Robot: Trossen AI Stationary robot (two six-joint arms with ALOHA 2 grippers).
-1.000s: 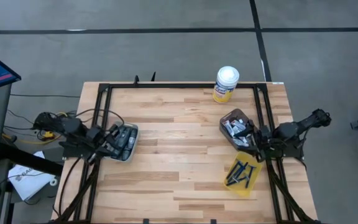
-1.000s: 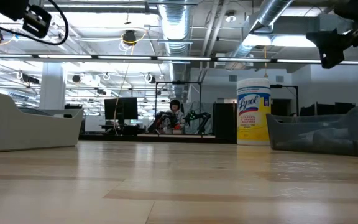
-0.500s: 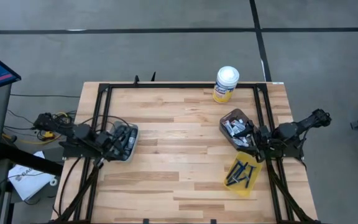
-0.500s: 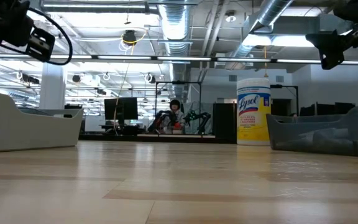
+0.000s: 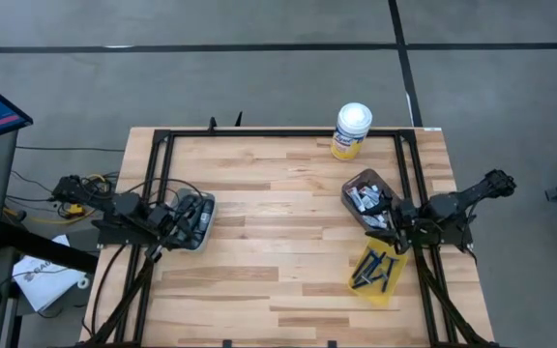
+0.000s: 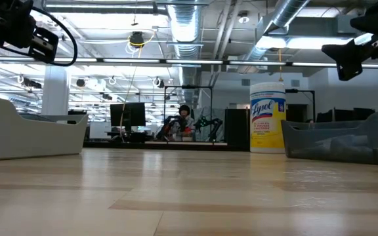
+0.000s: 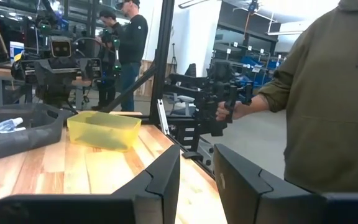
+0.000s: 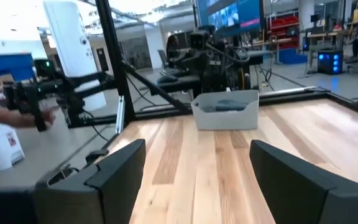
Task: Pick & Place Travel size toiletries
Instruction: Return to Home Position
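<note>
The travel size toiletries lie in three bins. Silver-white tubes [image 5: 364, 198] fill a dark grey bin [image 5: 354, 182]. Dark pieces [image 5: 373, 268] lie in a yellow bin [image 5: 387, 295]. Dark grey oval pieces [image 5: 197, 217] sit in a pale grey bin [image 5: 207, 201] at the table's left. My left gripper [image 5: 186, 218] [image 7: 196, 167] hovers at that bin's left end, pointing level, open by a narrow gap with nothing between its fingers. My right gripper [image 5: 395, 220] [image 8: 197, 162] hangs between the dark grey and yellow bins, open wide and empty.
A yellow canister with a white lid [image 5: 351, 130] [image 6: 268, 117] stands at the far edge. A black frame [image 5: 162, 155] borders the tabletop. A person in an olive sleeve [image 7: 328, 93] stands beyond the near edge. The middle of the wooden table [image 5: 278, 222] is bare.
My left gripper has sunk a little and shifted slightly, then kept still. Its fingers stand as before. The bins and their contents have not moved.
</note>
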